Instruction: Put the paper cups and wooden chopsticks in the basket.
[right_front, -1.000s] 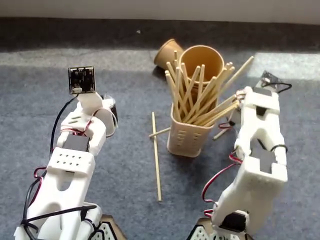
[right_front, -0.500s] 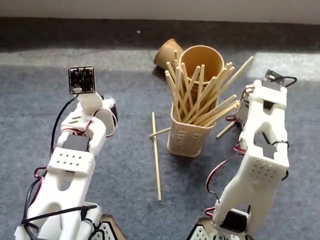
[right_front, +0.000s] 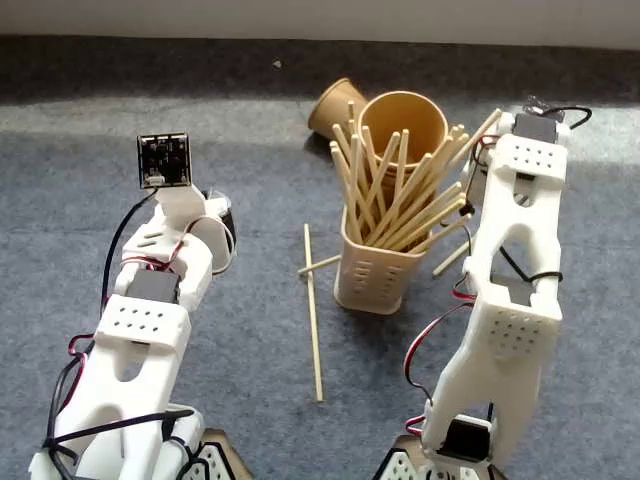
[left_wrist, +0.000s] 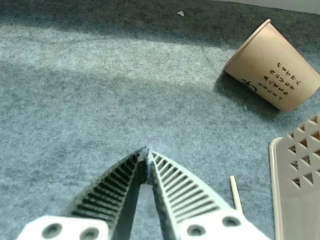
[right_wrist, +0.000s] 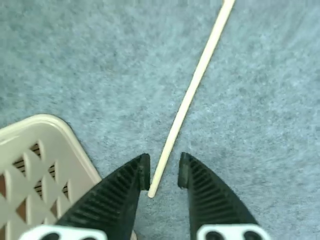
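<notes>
A beige basket (right_front: 368, 277) stands mid-carpet with a paper cup (right_front: 404, 124) and several wooden chopsticks upright inside it. A second paper cup (right_front: 330, 104) (left_wrist: 272, 67) lies on its side just behind the basket. Two chopsticks (right_front: 313, 310) lie crossed on the carpet left of the basket. Another chopstick (right_front: 452, 258) (right_wrist: 192, 97) lies to the basket's right. My right gripper (right_wrist: 162, 167) is open, low over the carpet, with that chopstick's near end between its fingers. My left gripper (left_wrist: 146, 150) is shut on nothing, hovering over bare carpet left of the basket.
Grey carpet covers the work area, with a dark strip (right_front: 150, 65) along the far edge. The basket's corner (right_wrist: 45, 160) sits close beside my right gripper. The right arm (right_front: 515, 230) stretches along the basket's right side.
The right arm has stretched farther toward the back, alongside the basket. The chopstick to the right of the basket stays on the carpet. The left arm has not moved.
</notes>
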